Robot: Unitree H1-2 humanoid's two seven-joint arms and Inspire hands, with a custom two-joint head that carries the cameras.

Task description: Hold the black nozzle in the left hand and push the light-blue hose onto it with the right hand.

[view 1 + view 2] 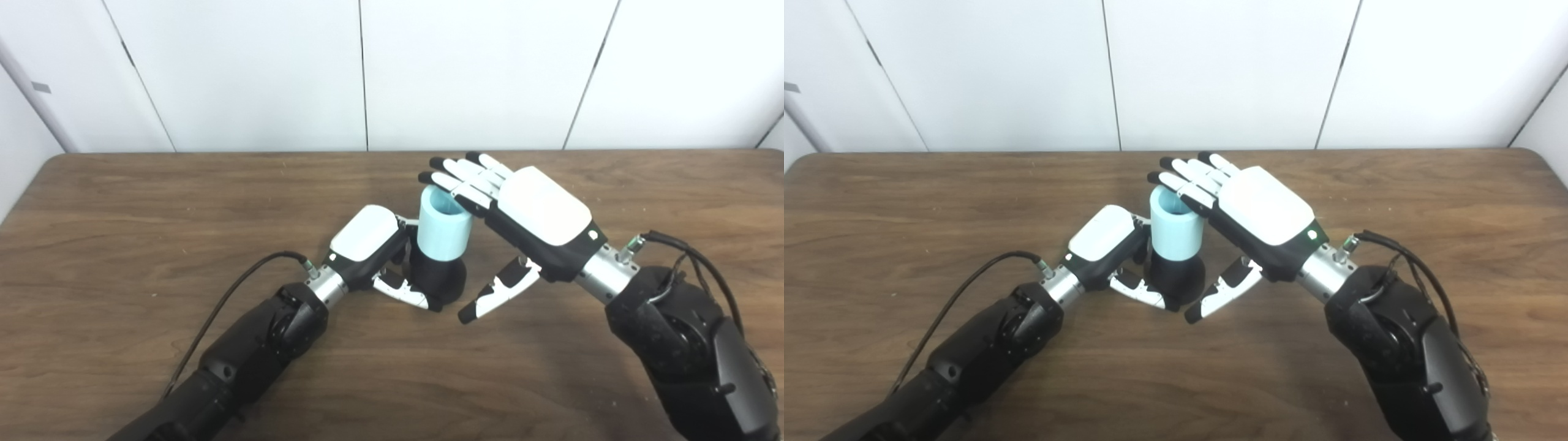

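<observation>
Gripping the black nozzle (436, 275) upright mid-table (153, 202), my left hand (367, 248) wraps its base. The light-blue hose (445, 225) sits on top; my right hand (533, 214) lies flat, fingers spread, on its rim, holding nothing.

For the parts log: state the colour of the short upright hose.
Light blue hose, clearest in left eye view.

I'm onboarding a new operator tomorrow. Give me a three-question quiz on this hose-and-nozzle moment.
1. True or false: the light-blue cylindrical hose stands upright on the black nozzle.
2. Which hand grips the nozzle: A) left hand B) right hand?
3. Fill in: the right hand's fingers are spread flat over the hose's open ____ end.

Key: 1 true; 2 A; 3 top.
</observation>
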